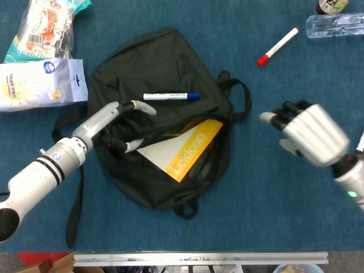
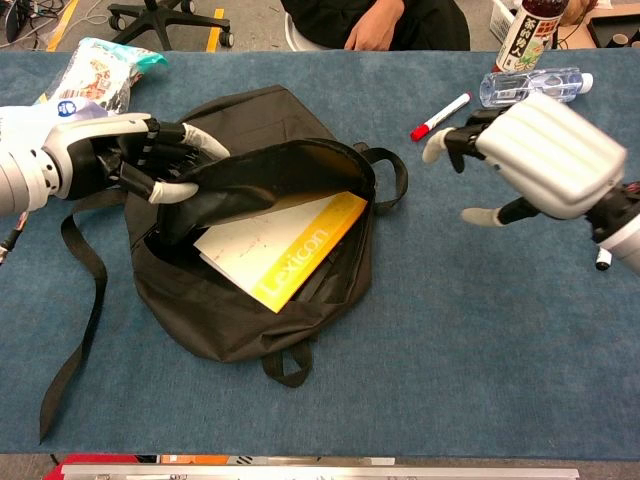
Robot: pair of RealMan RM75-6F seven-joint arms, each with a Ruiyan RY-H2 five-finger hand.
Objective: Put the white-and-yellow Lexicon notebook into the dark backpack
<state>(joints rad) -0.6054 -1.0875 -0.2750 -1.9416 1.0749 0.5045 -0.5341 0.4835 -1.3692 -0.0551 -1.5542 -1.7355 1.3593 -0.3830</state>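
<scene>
Inside the mouth of the dark fabric backpack (image 2: 250,300), the white-and-yellow Lexicon notebook (image 2: 275,245) is lying partly exposed, its yellow edge showing under the flap. Letting go of that upper flap, the left hand (image 2: 150,165) is opening its fingers as the flap sinks over the opening. Well apart over the blue surface (image 2: 450,350), the right hand (image 2: 530,150) is hovering with fingers spread, holding nothing.
</scene>
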